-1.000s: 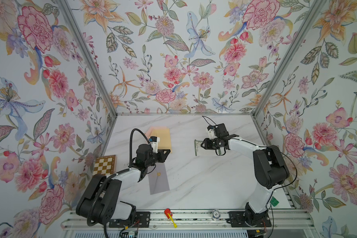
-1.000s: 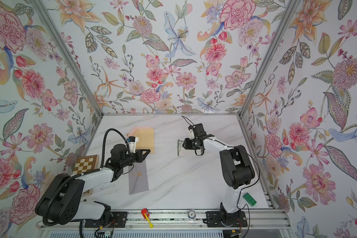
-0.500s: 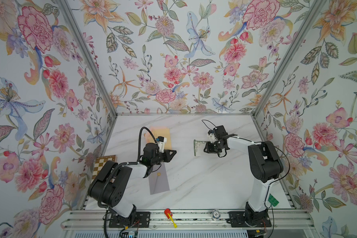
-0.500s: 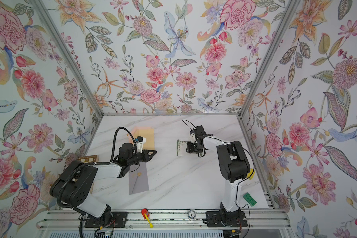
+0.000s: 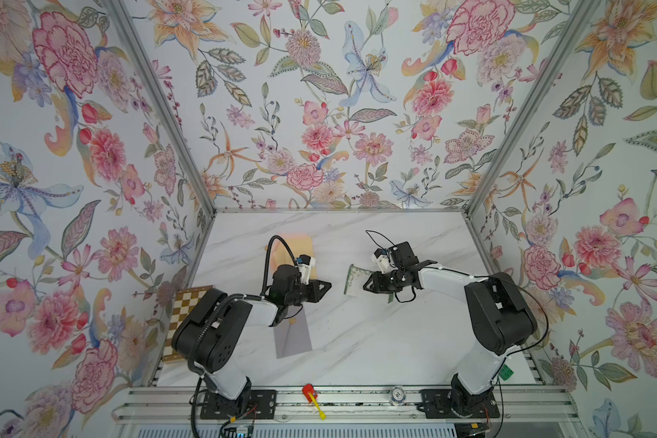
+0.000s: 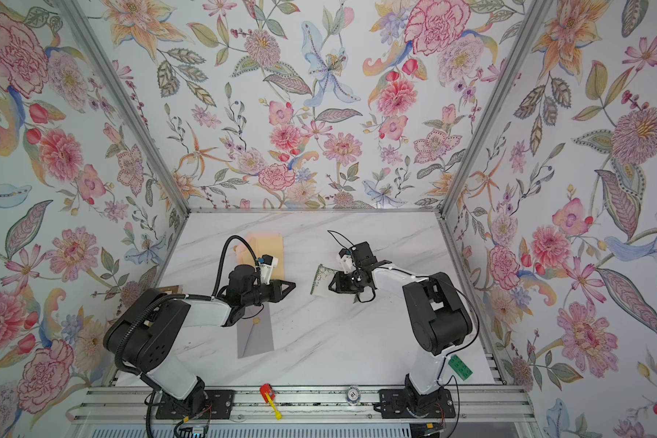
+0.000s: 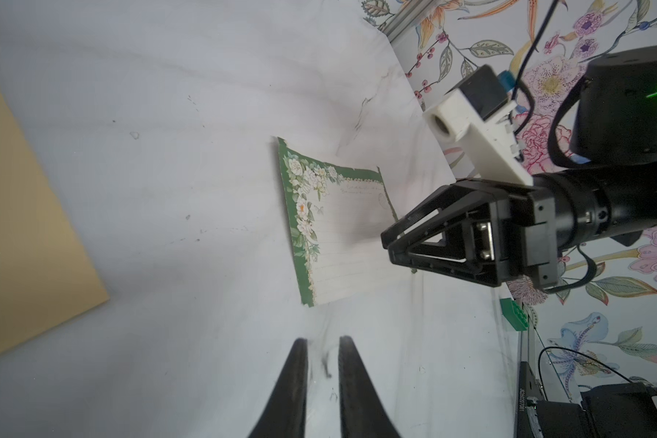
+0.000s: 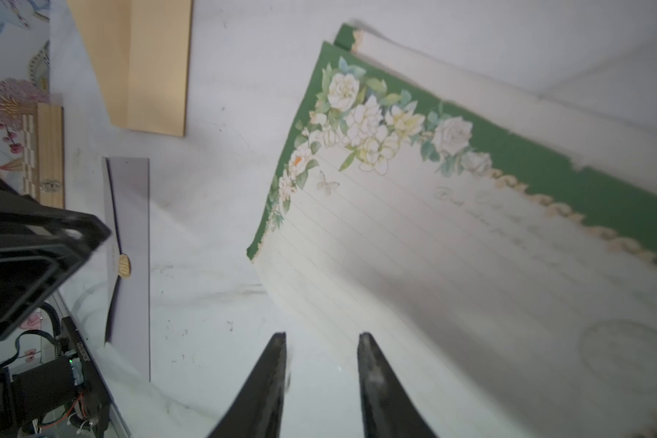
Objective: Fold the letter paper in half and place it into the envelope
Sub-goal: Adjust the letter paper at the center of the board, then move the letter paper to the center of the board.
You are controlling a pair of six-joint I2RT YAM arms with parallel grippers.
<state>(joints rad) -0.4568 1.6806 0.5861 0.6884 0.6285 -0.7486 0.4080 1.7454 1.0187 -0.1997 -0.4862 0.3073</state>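
The letter paper [image 5: 354, 281] (green floral border along its left side) lies on the marble surface [image 5: 376, 341] at mid-frame, with the right claw [image 8: 321, 335] spread and empty over its right part. The left claw [image 7: 321, 341], barely parted, grips nothing. The grey envelope [image 5: 293, 339] lies at the paper's lower left

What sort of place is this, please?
Probably a robot test booth: a left arm and right arm bolted to a rail, a marble-look table, floral walls on three sides.
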